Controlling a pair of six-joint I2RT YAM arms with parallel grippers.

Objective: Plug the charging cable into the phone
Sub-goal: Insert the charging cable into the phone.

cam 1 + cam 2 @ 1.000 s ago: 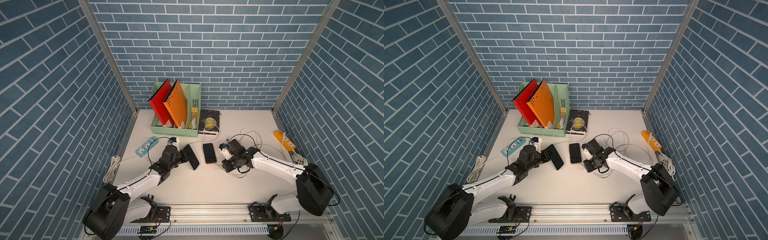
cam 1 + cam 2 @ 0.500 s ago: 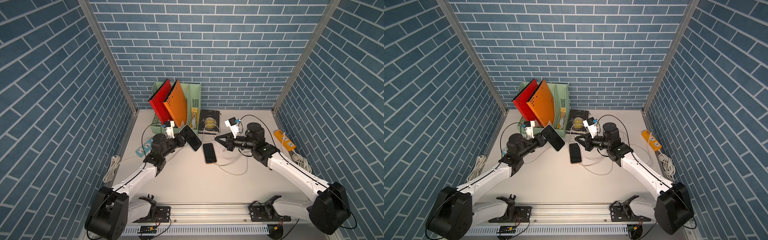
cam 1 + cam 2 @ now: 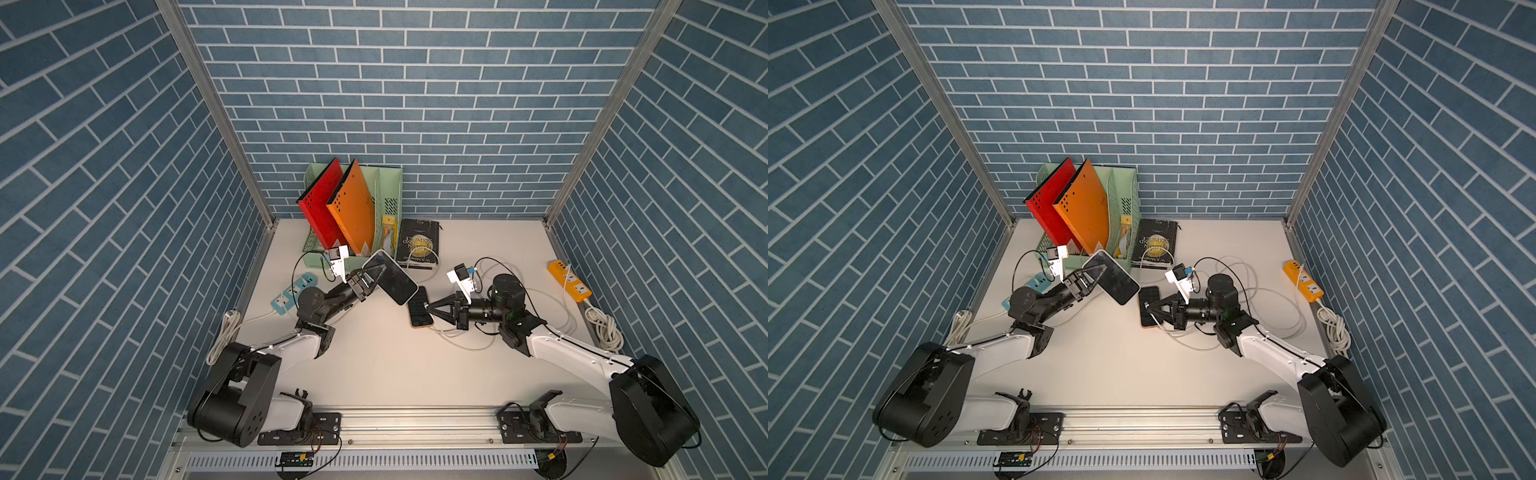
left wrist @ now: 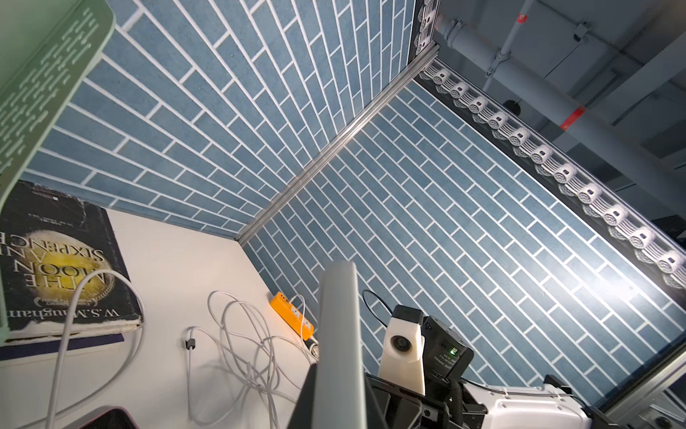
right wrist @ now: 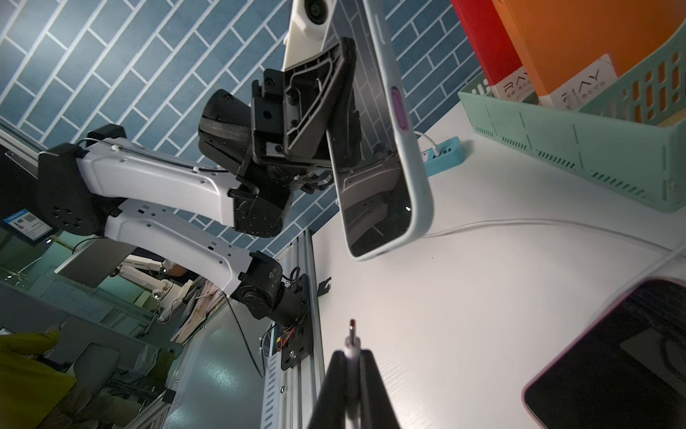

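Phone [image 3: 392,283]: raised clear of the tabletop [image 3: 374,374] and tilted, about 11 o'clock of the tabletop's centre in both top views. Its free end points toward 4 o'clock.
Left hand [image 3: 374,276]: clamped across the phone's faces near its upper end.
Plug [image 5: 351,333]: white, with its metal tip poking out of the right hand [image 3: 427,307]. It sits at 4 o'clock of the phone, apart from it.
Right hand state: pinched narrow on the plug, with the charging cable [image 3: 465,344] trailing loose behind it.
Port: I cannot make it out on the phone's lower edge.
Risk, misalignment: tip and port are small, and both are held in the air. A slight tilt of either would probably send the tip into the case rim.
Risk, slip: pushing force could pivot the phone in its one-ended grip, or drive the plug back between the fingers.
Risk, wrong target: a second phone [image 3: 419,300] lies flat directly under the right hand, and a low approach may knock it.
Risk, snag: the cable's slack loops could drag and pull the plug off line.
Book [image 4: 55,260]: reads "THE MOON AND SIXPENCE" and "W.S. Maugham". It lies at 1 o'clock of the phone.
Folder labels: "RAY" is printed on the red folder [image 5: 490,41] and the orange folder [image 5: 579,33]. The smaller print is unreadable.
File rack [image 3: 392,199]: green, at 11 o'clock, with no readable writing.
Power strips: the teal power strip [image 3: 291,293] is at 9 o'clock and the orange power strip [image 3: 569,280] is at 3 o'clock. No text is legible on either.
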